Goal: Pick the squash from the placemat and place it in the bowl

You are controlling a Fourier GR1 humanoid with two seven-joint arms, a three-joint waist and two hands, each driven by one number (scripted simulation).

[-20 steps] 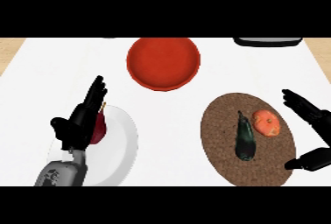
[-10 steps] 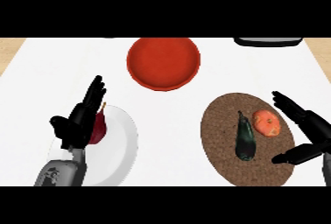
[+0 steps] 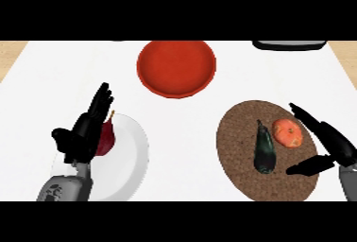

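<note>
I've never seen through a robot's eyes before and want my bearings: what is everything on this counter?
bowl: one, red, far centre of the counter.
placemat: one, brown, round, at right.
squash: one, dark green, long, lying on the placemat.
round fruit: one, orange, on the placemat, right of the squash.
plate: one, white, at left.
dark red item: one, on the plate, partly behind the left hand.
dark object: one, far right, cut off by the view.
counter: one, white.
left hand: black, open, fingers up, over the plate.
right hand: black, open, at the placemat's right edge.

Orange squash (image 3: 287, 133) on brown placemat (image 3: 272, 187)
</note>
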